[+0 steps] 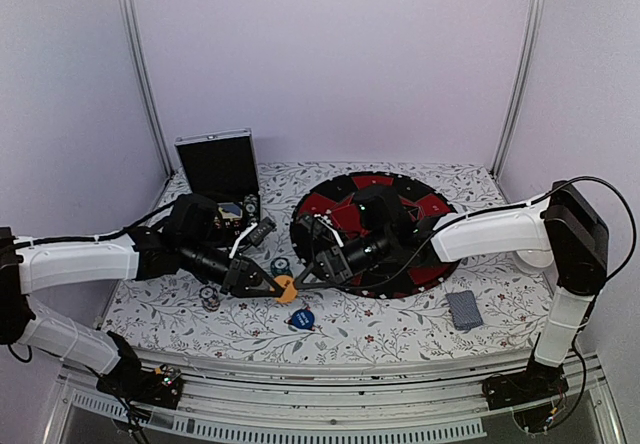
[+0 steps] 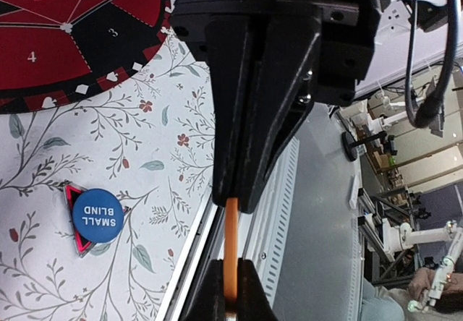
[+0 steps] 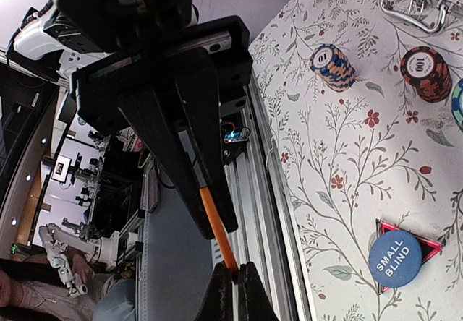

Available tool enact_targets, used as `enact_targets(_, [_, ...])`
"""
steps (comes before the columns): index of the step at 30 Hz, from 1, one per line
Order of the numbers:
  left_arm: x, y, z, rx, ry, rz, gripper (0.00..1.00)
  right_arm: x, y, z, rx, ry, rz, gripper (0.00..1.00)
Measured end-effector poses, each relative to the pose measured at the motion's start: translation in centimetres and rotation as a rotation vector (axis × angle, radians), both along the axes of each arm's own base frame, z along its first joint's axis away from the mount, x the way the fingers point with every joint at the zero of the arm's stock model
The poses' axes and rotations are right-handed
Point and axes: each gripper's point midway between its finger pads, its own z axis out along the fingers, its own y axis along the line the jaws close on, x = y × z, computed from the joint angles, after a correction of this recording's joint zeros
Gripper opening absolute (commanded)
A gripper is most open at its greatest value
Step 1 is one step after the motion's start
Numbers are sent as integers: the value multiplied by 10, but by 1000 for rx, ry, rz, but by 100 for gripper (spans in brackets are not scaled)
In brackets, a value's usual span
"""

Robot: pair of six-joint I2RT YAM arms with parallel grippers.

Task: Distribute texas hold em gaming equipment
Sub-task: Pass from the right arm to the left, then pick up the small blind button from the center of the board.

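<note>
**both claws closed on one orange button, case open at the back**

the left claw (image 1: 268, 285) and the right claw (image 1: 304, 278) meet over the front middle of the tabletop (image 1: 400, 329). each is closed on the orange button (image 1: 286, 288) from its own side. both wrist views show the button edge-on, pinched between the two pairs of fingers and raised off the cloth.

the black case (image 1: 218, 167) sits at the back left with its lid upright. the left arm hides most of its tray; only some pale and bluish items show there, too small to tell.

the blue button (image 1: 301, 318), marked small blind, lies just in front of the claws on top of the red-black triangle (image 2: 74, 227). a teal chip (image 1: 280, 265) rests just behind the claws. a striped chip stack (image 3: 333, 66) and a stack of dark red chips marked 100 (image 3: 427, 73) sit near each other, left of the claws. the playing cards (image 1: 463, 309) lie face down at the front right, well apart from the rest. the round mat (image 1: 430, 204) holds none of these pieces where it can be seen.
</note>
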Motion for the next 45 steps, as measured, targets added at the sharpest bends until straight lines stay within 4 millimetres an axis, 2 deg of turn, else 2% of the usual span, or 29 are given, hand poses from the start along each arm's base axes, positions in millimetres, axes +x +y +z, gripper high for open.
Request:
enact_targets(2, [-2, 0, 1, -7, 11, -6, 0, 0, 0, 0, 5, -8, 6, 3])
enact_targets(3, [-2, 0, 1, -8, 12, -7, 0, -1, 0, 0, 6, -11, 7, 7])
enact_targets(5, [-2, 1, 2, -3, 6, 0, 0, 1, 1, 0, 4, -18, 1, 23])
enact_targets(8, [8, 7, -2, 48, -42, 58, 0, 12, 1, -10, -59, -24, -73, 32])
enact_targets(11, [23, 16, -15, 143, -68, 145, 0, 41, 5, -34, -210, -46, -201, 43])
enact_targets(14, [30, 23, -41, 245, -31, 183, 0, 59, 8, -67, -336, -56, -254, 47])
enact_targets(18, [26, 33, -84, 380, 56, 189, 0, 60, -7, -119, -505, -31, -269, 48])
enact_targets(20, [22, 36, -94, 409, 75, 186, 0, 55, -15, -134, -565, -9, -263, 49])
enact_targets(25, [18, 33, -99, 413, 79, 172, 0, 48, -18, -138, -573, 13, -244, 50])
enact_targets(27, [16, 31, -106, 422, 90, 163, 0, 42, -21, -143, -577, 36, -232, 50])
enact_targets(34, [7, 29, -133, 476, 136, 132, 0, 31, -18, -143, -530, 89, -202, 44])
enact_targets(45, [7, 20, -137, 451, 130, 114, 0, 17, -17, -144, -513, 175, -177, 37])
